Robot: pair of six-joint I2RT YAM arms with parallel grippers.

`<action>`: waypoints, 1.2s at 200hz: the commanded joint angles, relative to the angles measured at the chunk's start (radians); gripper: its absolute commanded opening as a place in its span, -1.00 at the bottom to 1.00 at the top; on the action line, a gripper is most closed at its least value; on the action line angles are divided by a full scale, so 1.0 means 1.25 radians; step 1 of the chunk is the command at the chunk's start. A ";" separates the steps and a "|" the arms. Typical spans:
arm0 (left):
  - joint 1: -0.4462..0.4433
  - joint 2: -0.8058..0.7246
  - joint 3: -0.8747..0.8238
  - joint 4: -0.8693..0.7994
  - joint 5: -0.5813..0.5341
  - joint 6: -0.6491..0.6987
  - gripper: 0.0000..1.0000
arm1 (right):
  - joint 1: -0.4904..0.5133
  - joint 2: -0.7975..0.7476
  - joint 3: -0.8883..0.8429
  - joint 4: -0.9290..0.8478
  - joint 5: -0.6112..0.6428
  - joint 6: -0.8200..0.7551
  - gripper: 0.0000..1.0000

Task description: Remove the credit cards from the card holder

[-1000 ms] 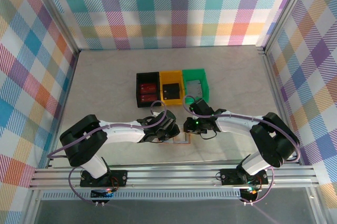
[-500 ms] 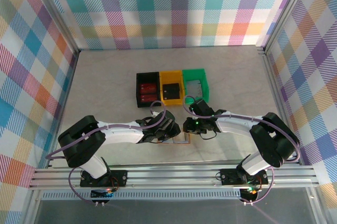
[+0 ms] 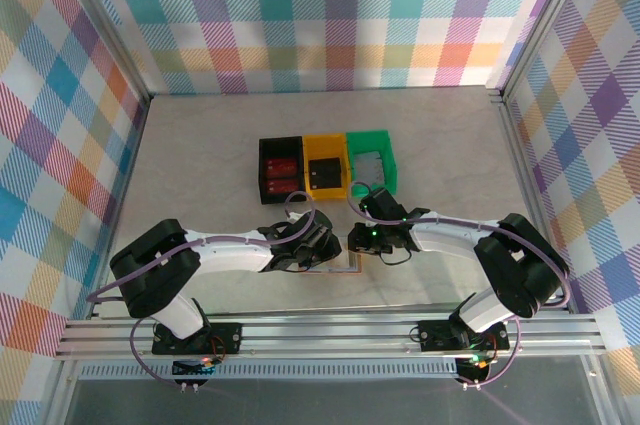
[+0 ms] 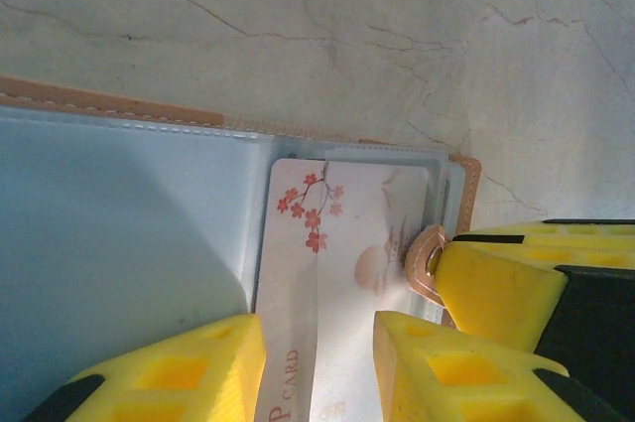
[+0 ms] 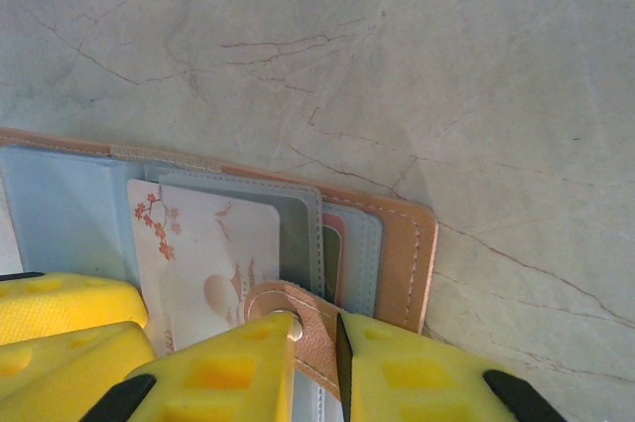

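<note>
The tan card holder (image 4: 119, 223) lies spread open on the table, pale blue pockets up, between both arms (image 3: 340, 266). A white credit card with red blossoms (image 4: 337, 233) sticks halfway out of a pocket. My left gripper (image 4: 319, 362) is open, its yellow fingers hovering just over that card's lower part, one to each side. My right gripper (image 5: 319, 333) is shut on the holder's snap tab (image 5: 298, 298), pinning that side down. Beside the white card (image 5: 213, 243), edges of other cards (image 5: 332, 243) show in the stacked pockets.
Behind the holder stand three small bins in a row: black (image 3: 262, 173) with red cards, yellow (image 3: 325, 144) with a dark card, green (image 3: 392, 160) with a grey card. Checked walls close in the marble table on three sides.
The left gripper's jaws have widened a little over the white card. Both arms and the card holder stay almost where they were.
</note>
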 commanded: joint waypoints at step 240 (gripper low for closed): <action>-0.006 0.001 -0.008 -0.023 -0.004 0.018 -0.40 | 0.001 0.055 -0.038 -0.047 0.015 0.011 -0.62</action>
